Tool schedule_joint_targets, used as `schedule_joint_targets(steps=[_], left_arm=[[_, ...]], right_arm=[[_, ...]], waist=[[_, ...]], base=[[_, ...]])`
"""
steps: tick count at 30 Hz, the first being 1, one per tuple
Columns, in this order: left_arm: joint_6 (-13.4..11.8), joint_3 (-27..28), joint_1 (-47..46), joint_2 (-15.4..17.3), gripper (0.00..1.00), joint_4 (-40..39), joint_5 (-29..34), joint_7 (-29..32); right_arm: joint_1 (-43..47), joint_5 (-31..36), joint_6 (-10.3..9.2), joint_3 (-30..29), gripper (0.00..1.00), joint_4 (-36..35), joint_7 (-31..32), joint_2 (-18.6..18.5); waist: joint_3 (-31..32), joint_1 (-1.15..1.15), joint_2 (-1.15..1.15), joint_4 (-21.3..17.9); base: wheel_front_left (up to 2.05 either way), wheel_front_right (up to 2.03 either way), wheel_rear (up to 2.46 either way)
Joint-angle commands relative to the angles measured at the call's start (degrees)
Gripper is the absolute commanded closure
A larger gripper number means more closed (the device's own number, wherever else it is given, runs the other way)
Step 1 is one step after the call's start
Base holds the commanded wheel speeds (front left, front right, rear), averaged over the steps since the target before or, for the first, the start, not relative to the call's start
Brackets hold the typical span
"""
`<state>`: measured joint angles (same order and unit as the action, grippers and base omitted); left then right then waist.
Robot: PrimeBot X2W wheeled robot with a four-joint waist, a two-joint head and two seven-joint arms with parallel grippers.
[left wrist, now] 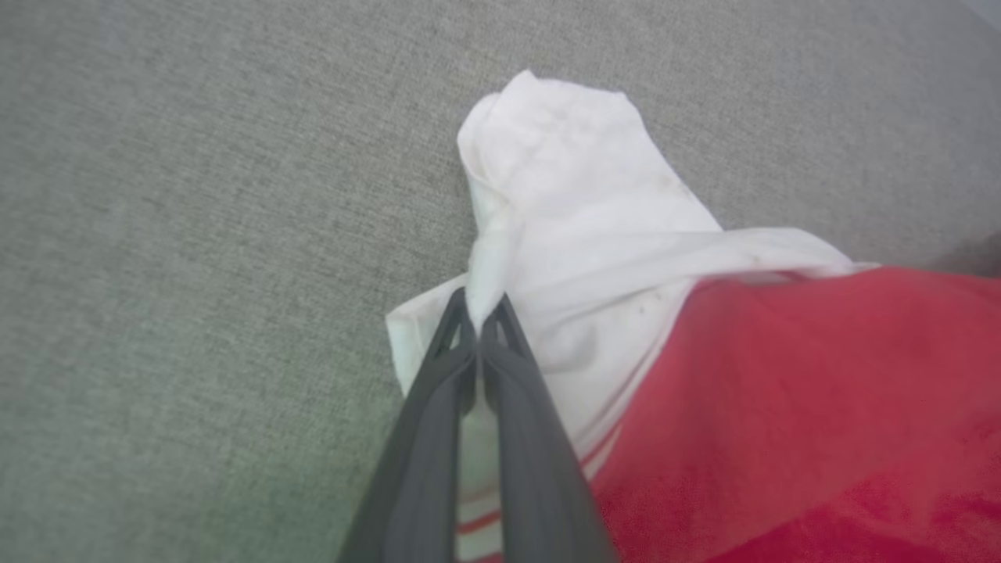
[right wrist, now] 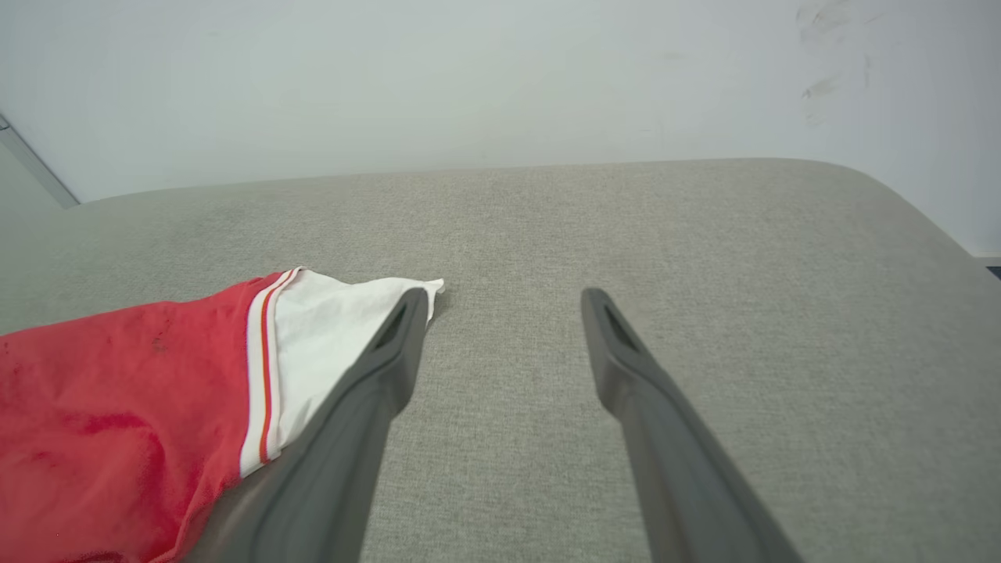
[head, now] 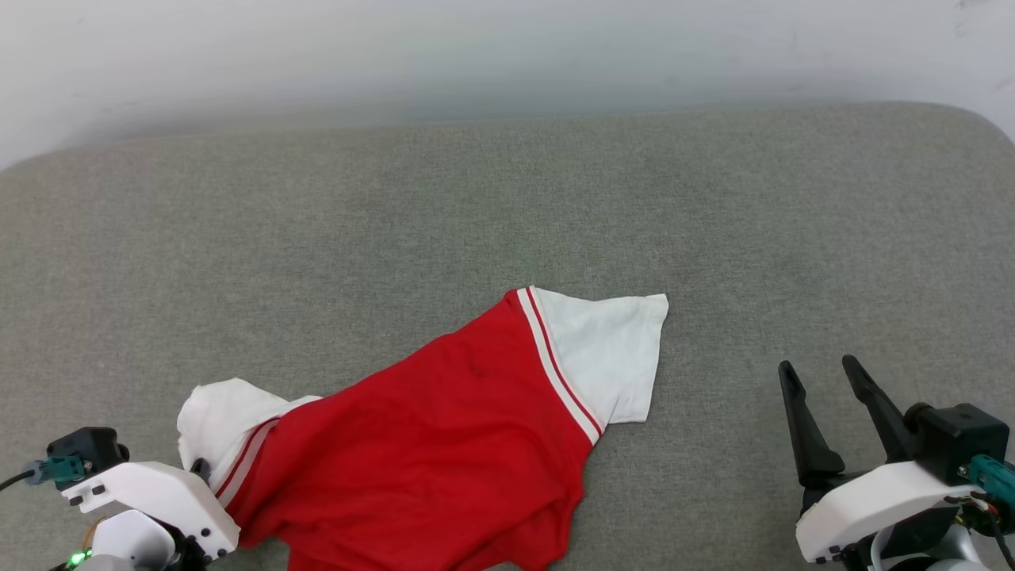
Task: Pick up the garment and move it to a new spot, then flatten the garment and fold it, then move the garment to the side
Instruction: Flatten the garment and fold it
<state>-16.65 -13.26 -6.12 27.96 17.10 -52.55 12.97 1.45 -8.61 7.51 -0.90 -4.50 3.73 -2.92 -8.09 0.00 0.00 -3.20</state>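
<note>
On the grey cushion point(head: 507, 206), left hand point(left wrist: 478, 309) pinches a sleeve point(left wrist: 563, 195) of the garment point(head: 444, 444); right hand point(head: 817, 366) spread.

A broad padded worktop point(head: 507, 198) covered in grey-green woven fabric spreads from near to far, its far corners rounded at left and right. Just behind its far edge rises a plain pale wall point(head: 507, 47), softly and evenly lit, without hard shadows. A few faint dark scuff marks point(right wrist: 817, 86) show on the wall at the far right.

Garment point(head: 444, 444): soft matt cloth, creased. Worktop point(head: 396, 206): coarse grey woven fabric. Right pincer point(right wrist: 507, 301): smooth matt dark plastic.
</note>
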Motion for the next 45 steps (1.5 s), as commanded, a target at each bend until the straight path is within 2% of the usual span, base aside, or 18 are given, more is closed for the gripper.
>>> schedule_joint_targets(steps=[1, 2, 6, 14, 18, 24, 31, 37, 45], left_arm=[[0.5, -0.3, 0.5, -0.2, 0.0, -0.1, 1.3, -2.3], [0.5, -0.3, 0.5, -0.2, 0.0, -0.1, 1.3, -2.3], [0.0, -1.1, -1.1, 0.2, 0.0, -1.3, 5.8, -8.6], [0.6, -4.9, -1.6, -1.3, 0.0, -6.6, 13.2, -19.0], [0.6, -6.4, 0.3, -2.6, 0.0, -9.4, 14.9, -22.6], [-1.1, -8.4, 2.6, -4.3, 0.0, -13.2, 17.7, -25.1], [-2.6, -10.7, 4.4, -5.0, 0.0, -16.3, 19.1, -24.3], [-2.0, -12.2, 0.7, -5.6, 0.0, -17.6, 20.4, -23.9], [-0.1, -14.4, -5.6, -7.9, 0.0, -16.7, 21.7, -24.1]], right_arm=[[0.0, 0.2, -0.04, -0.4, 0.0, -0.1, 0.0, 0.1], [0.0, 0.2, -0.04, -0.4, 0.0, -0.1, 0.0, 0.1], [0.4, 0.6, -0.04, -0.7, 0.0, -0.2, 0.3, 0.1], [2.2, 1.1, -0.04, -0.9, 0.0, -0.2, 1.2, 0.1], [2.8, 1.1, -0.04, -1.1, 0.0, -0.5, 1.8, 0.1], [3.4, 1.2, -0.04, -1.7, 0.0, -0.7, 2.6, 0.1], [1.0, -2.0, -0.04, -3.9, 0.0, 3.1, 5.7, 0.1], [-7.5, -6.3, -0.04, -5.6, 0.0, 10.4, 14.5, -1.3], [-21.1, -10.6, -0.04, -4.8, 0.0, 21.0, 35.1, -6.1]], waist=[[0.7, 0.0, 0.0, 0.2], [0.7, 0.0, 0.0, 0.2], [2.4, 0.0, 0.0, 0.5], [6.6, 0.0, 0.0, 0.8], [8.2, 0.0, 0.0, 0.9], [9.3, 0.0, 0.0, 1.6], [9.1, 0.0, 0.0, 3.8], [4.6, 0.0, 0.0, 7.4], [-2.9, 0.0, 0.0, 12.4]], base=[[0.0, 0.0, 0.0], [0.0, 0.0, 0.0], [0.0, 0.0, 0.0], [0.0, 0.0, 0.0], [0.0, 0.0, 0.0], [0.0, 0.0, 0.0], [0.0, 0.0, 0.0], [0.0, 0.0, 0.0], [0.0, 0.0, 0.0]])
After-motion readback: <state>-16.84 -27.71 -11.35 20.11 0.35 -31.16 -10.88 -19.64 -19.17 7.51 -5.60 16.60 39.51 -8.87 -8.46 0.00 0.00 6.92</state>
